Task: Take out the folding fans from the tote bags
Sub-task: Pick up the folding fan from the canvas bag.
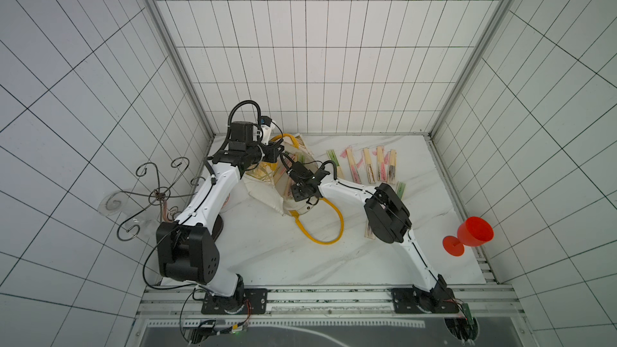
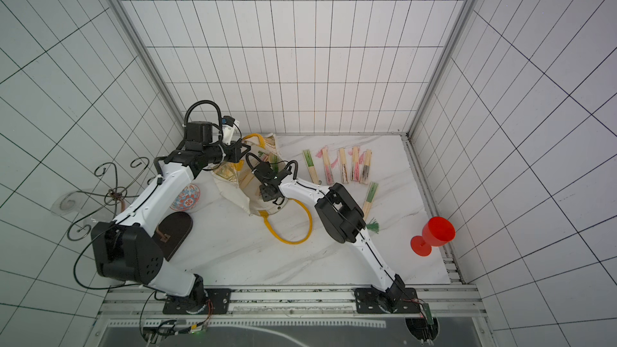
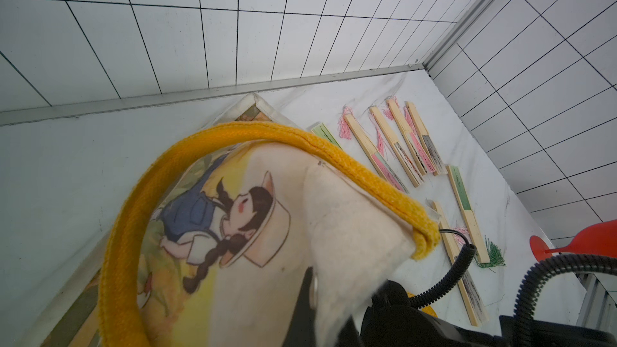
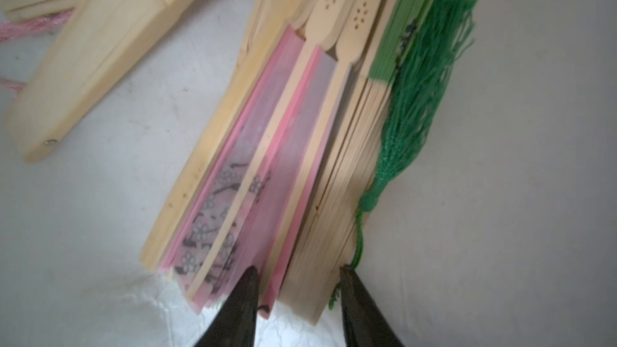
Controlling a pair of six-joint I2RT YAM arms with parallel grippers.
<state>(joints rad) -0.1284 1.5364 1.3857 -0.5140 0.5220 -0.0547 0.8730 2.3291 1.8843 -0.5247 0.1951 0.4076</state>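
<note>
White tiled walls close in a marble table. The tote lies near the back wall, its mouth toward the right arm. My left gripper is clamped on the tote's rim beside a yellow handle, holding the mouth up.

My right gripper is inside the tote. Its jaws are part-way apart, astride the bamboo end of a green fan, and I cannot tell whether they pinch it. That fan runs lengthwise straight away from the gripper, with the tassel knot nearest it and the green folds at the far end. A pink fan lies against it, parallel but reversed, with its folds toward the gripper.

Just right of the tote, five fans lie in a row. They are nearly parallel, long axes toward the back wall, tassels at the far ends. Beyond them a sixth fan, green, lies slanted with its tassel toward the front.
</note>
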